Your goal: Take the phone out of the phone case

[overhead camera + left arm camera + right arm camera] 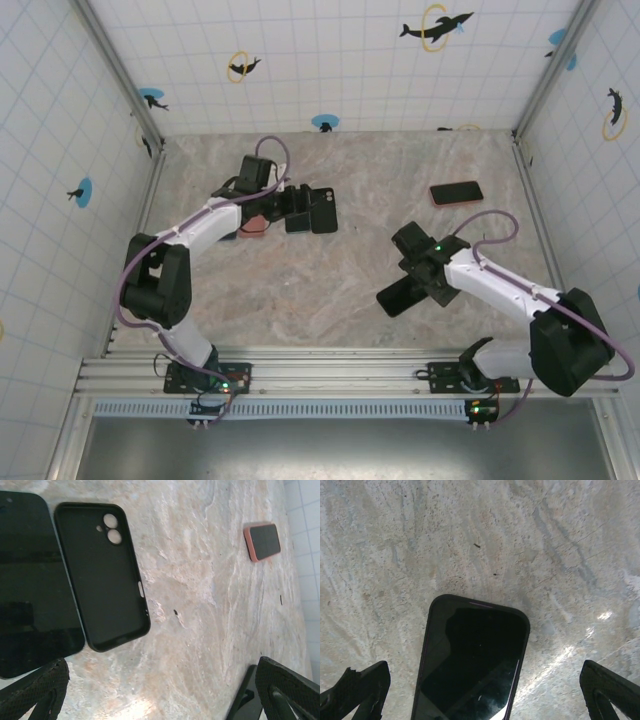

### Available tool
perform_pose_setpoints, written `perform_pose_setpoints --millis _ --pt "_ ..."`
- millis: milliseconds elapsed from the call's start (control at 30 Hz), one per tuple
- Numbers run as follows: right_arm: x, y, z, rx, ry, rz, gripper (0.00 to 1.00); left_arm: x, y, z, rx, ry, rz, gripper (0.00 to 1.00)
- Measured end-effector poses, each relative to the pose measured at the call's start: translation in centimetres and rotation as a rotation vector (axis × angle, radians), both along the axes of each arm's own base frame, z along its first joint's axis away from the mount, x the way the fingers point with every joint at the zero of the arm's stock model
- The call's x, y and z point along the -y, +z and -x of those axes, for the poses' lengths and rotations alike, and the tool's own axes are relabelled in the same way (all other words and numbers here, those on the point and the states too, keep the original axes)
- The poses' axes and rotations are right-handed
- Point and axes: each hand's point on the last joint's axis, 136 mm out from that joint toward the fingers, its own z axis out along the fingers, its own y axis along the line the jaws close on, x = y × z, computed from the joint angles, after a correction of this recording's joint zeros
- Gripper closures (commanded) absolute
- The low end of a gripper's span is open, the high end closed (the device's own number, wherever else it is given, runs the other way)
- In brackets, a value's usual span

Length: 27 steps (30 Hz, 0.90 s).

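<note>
- Left gripper (pixel 160 692): fingers spread wide, nothing between them, hovering over the pair at upper centre-left of the top view.
- Under it, left of the left wrist view: black phone (pixel 35 580) lying flat, screen dark. Just beside it is the black case (pixel 102 575), open side up with its camera cut-outs showing and nothing inside. This pair looks separated already.
- Coral-cased phone (pixel 262 541): upper right of the same view, well apart from both arms and sitting in its case.
- Right gripper (pixel 484 680): fingers spread, poised over a dark phone (pixel 470 665) that is face up on the marbled table (pixel 470 530), at lower centre of the right wrist view. Cannot tell whether its thin rim is a case.

Judgement: the next unit is probably the dark phone, if cased, or else the coral one.

Doing it well:
- Close on the long edges, squarely, so the phone doesn't skate on the smooth top.
- Use one arm to pin the phone and the other to peel a case corner, working round rather than yanking.
- Keep the fingers off the glass.
- Lift only once the lip has released.
</note>
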Motion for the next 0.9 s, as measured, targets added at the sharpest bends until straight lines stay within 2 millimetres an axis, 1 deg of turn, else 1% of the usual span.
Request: perform_pose_setpoints --millis 133,233,333,500,633,900 --pt "-0.4 -1.2 0.0 -0.014 -0.03 -0.037 0.0 0.6 0.1 0.4 0.002 -0.028 0.008 0.02" --pt "-0.3 -2.6 0.6 -0.054 -0.056 -0.047 0.0 0.7 0.1 0.7 -0.007 -0.041 0.017 0.02" --pt "-0.4 -3.4 1.0 -0.092 -0.071 -0.049 0.0 0.8 0.2 0.9 -0.01 -0.048 0.022 0.02" --pt "-1.4 -4.0 0.6 -0.093 -0.077 -0.087 0.01 0.8 0.1 1.0 -0.017 -0.052 0.023 0.02" --pt "-1.7 -5.0 0.7 -0.124 -0.075 -0.087 0.03 0.8 0.1 1.0 -0.017 -0.052 0.023 0.02" --pt "-1.9 -5.2 0.6 -0.163 -0.075 -0.077 0.06 0.6 -0.1 0.9 -0.02 -0.042 0.01 0.02"
